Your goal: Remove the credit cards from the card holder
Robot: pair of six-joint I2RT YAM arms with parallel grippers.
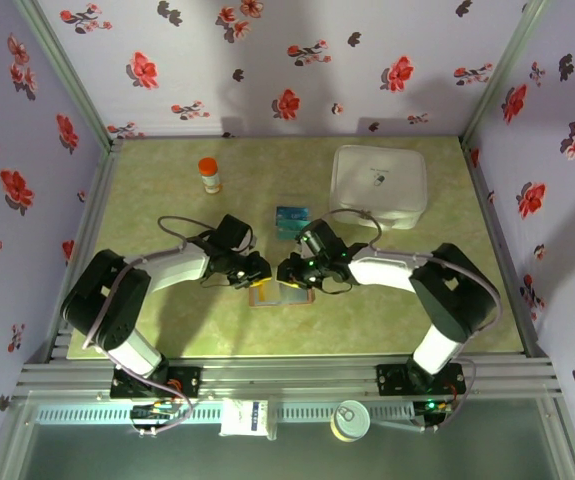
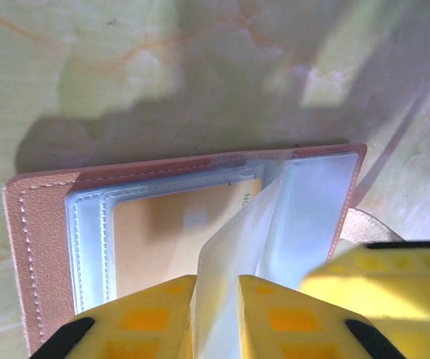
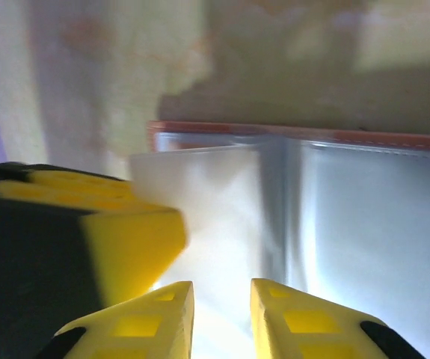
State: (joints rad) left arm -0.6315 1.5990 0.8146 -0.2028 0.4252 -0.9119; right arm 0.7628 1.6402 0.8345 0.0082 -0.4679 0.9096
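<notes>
Your left claw (image 2: 216, 293) pinches the open card holder (image 2: 41, 239) by a clear inner leaf (image 2: 237, 232); your right claw (image 3: 220, 295) is opening.
Card holder lies flat on the surface (image 2: 87, 60) between your two claws, one pale yellow card (image 2: 162, 239) in its pocket; teal cards (image 1: 292, 219) lie loose just beyond it.

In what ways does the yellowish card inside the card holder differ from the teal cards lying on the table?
Colour: the yellowish card is pale orange-yellow, while the teal cards are blue-green.
Place: the yellowish card sits inside a clear sleeve of the open card holder, while the teal cards lie bare on the table, apart from the holder.
Cover: the yellowish card shows through plastic; the teal cards are uncovered.
Both are small, flat rectangles.
</notes>
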